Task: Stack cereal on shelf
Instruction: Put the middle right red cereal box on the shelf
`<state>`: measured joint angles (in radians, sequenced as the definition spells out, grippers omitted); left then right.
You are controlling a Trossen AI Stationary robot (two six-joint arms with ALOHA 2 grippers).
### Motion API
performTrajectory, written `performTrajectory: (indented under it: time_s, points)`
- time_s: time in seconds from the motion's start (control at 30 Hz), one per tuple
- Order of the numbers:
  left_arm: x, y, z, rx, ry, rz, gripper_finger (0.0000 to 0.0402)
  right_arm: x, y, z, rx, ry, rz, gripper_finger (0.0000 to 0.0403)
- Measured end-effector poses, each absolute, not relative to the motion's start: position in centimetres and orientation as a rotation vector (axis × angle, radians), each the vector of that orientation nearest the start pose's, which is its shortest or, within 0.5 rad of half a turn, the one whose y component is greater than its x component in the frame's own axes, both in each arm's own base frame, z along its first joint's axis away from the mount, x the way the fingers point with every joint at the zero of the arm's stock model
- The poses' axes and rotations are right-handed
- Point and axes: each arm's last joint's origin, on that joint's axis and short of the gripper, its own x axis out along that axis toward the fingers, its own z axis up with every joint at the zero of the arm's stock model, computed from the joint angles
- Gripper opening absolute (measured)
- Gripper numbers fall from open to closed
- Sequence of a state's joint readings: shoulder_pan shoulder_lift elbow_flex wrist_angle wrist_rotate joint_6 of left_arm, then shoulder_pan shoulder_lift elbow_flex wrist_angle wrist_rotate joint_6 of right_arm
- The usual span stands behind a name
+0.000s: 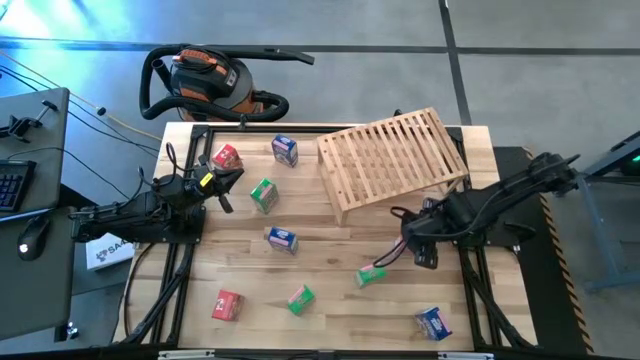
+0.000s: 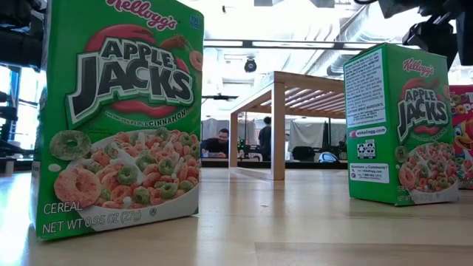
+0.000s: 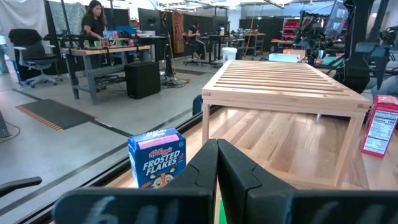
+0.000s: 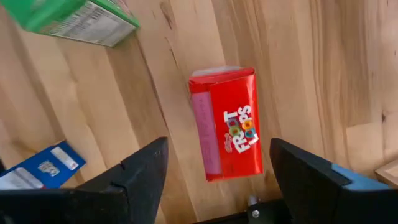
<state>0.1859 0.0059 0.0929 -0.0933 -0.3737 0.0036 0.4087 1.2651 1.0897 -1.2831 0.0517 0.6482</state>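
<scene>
Gripper on my right arm (image 4: pixel 214 180) hangs jaws apart over a red Froot Loops box (image 4: pixel 229 122) standing upright on the table (image 4: pixel 311 62). Light, stiff, crushable cardboard, I judge: pinch its narrow sides gently. My left gripper (image 3: pixel 217 177), shut, faces the slatted shelf (image 3: pixel 283 84).

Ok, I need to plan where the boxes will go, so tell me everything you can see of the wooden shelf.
The shelf is a light, unfinished-looking wooden rack. It is a rectangular frame filled with parallel slats, carried on square legs so that the space beneath is open. It stands on the far right part of the table, turned askew to the table's edges. Its slats carry nothing. Only the table visibly touches it.
</scene>
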Motion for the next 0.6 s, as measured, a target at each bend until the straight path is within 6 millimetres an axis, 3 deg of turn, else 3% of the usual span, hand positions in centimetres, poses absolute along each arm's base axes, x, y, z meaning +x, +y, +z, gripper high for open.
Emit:
performTrajectory:
  time_s: [0.6]
  points:
    - [8.6, 2.7, 18.6, 0.004, 0.007, 0.559, 0.0001, 21.0, 7.9, 24.9, 0.146, 1.561, -0.235, 0.0262]
